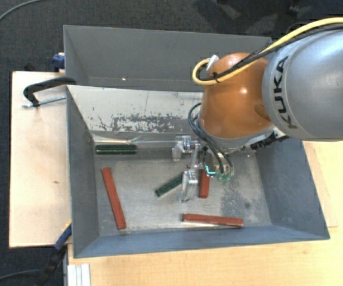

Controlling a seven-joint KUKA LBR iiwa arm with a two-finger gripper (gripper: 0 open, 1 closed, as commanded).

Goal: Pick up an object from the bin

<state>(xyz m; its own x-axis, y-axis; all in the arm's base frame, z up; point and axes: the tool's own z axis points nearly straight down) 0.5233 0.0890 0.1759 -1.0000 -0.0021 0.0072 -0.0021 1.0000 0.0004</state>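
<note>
**Gripper low in the middle of the bin, between a red block and a green stick**

From where I stand, the gripper [192,182] is down near the floor of the bin [80,177], about in the middle. Whether its fingers are apart or together I cannot tell, though they show below the orange wrist cover.

Two things lie right at it. A short red-brown block [204,186] sits just beside it on the arm's side, its long axis pointing toward the back wall. A dark green stick [169,187] lies on the other side. It is slanted, and its upper end comes up close to the gripper while its lower end points toward the front left corner. I can't say that either one is held.

Both look like small, stiff, light pieces, probably wood or plastic. I'd expect them neither to bend nor to break, though they might skid on the metal floor if nudged. The sensible hold on either is across the narrow width, near the middle of its length, so that it does not swing.

Farther off there is a long red-brown stick [113,198] near the left wall, running front to back. Another red-brown stick [213,220] lies crosswise along the front, and a second green stick [116,149] lies against the foot of the back wall.
</note>
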